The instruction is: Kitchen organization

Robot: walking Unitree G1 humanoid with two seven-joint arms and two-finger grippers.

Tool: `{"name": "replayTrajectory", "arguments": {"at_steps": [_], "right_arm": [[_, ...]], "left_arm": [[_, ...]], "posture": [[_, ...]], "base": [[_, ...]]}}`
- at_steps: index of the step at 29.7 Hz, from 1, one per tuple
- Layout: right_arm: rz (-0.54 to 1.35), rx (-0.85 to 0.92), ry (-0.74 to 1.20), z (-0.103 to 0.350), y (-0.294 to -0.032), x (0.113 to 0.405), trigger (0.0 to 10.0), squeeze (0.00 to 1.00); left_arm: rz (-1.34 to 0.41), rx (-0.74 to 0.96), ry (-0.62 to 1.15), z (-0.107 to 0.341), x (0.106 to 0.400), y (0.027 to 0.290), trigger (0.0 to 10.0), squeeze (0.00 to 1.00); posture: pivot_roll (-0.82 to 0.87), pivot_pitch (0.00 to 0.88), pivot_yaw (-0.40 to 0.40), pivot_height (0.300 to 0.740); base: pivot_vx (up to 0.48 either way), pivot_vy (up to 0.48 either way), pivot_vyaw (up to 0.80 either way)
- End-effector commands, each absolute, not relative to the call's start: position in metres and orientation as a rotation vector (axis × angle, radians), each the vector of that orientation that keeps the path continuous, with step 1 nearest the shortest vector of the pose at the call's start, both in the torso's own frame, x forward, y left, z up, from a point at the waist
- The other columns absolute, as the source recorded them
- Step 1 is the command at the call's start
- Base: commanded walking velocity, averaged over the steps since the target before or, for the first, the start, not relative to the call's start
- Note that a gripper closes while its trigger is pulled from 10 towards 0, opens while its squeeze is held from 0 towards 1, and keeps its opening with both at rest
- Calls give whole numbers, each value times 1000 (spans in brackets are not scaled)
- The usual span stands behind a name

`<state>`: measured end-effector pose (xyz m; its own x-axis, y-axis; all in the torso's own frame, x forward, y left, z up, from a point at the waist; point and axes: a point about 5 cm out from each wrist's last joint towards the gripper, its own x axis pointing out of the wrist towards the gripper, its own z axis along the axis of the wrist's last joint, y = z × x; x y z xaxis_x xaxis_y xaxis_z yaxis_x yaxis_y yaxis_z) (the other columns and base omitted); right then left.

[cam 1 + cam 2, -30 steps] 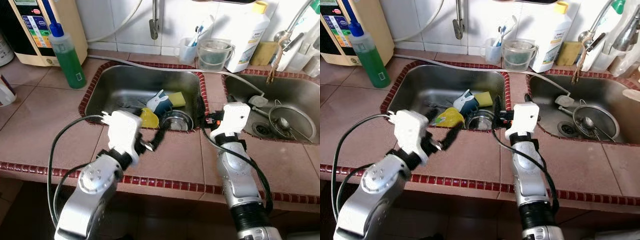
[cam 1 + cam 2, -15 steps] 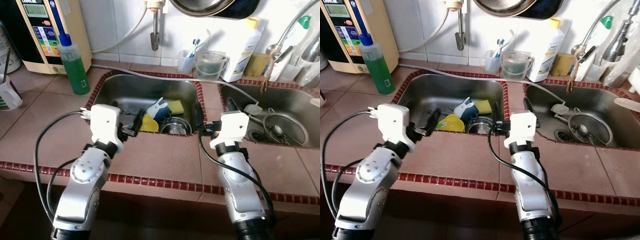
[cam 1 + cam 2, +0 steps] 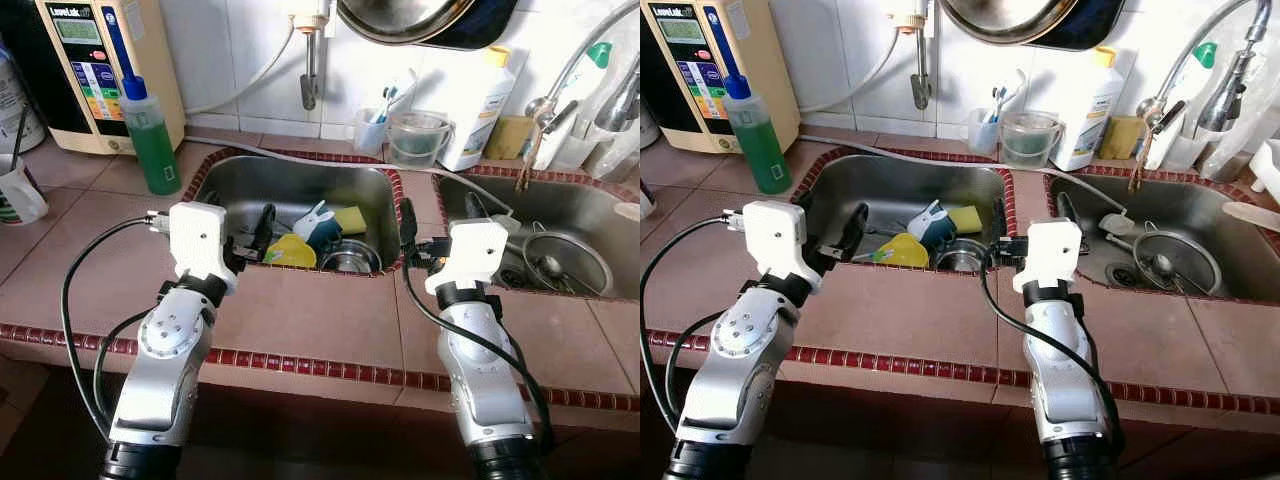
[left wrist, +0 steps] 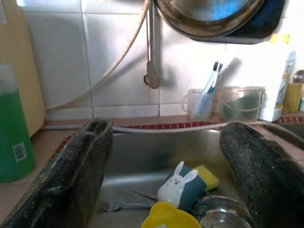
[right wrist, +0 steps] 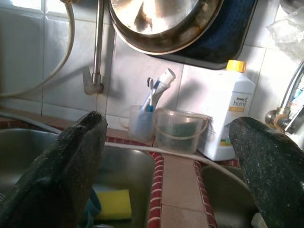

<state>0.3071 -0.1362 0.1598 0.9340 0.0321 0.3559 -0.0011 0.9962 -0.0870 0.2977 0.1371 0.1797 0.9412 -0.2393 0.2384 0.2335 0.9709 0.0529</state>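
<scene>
Two sinks point(image 3: 250, 180) point(image 3: 590, 200), one yellow sponge point(image 3: 351, 219); both grippers point(image 3: 262, 228) point(image 3: 428, 218) hover, jaws spread, empty.

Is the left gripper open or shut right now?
Open. The left gripper has its two black fingers spread wide apart, with the sink's dishes visible between them.

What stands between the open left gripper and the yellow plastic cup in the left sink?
Nothing visible. The left gripper hangs open over the sink's near rim, with the yellow plastic cup well below its fingers.
</scene>
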Motion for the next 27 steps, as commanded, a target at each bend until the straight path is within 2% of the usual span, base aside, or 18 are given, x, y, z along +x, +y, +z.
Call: {"name": "replayTrajectory", "arguments": {"at_steps": [1,10,27], "right_arm": [[-6,-85,-375,163,-141,305,10000,0],[-8,-97,-355,159,-142,303,10000,0],[-6,-103,-345,159,-143,302,10000,0]], "left_arm": [[-246,21,-260,182,299,136,10000,0],[-261,45,-273,182,297,134,10000,0],[-287,18,-272,181,296,131,10000,0]], "posture": [[-118,0,-4,740],[-116,0,-7,740],[-119,0,-11,740]], "base": [[0,0,0],[0,0,0],[0,-468,0]]}}
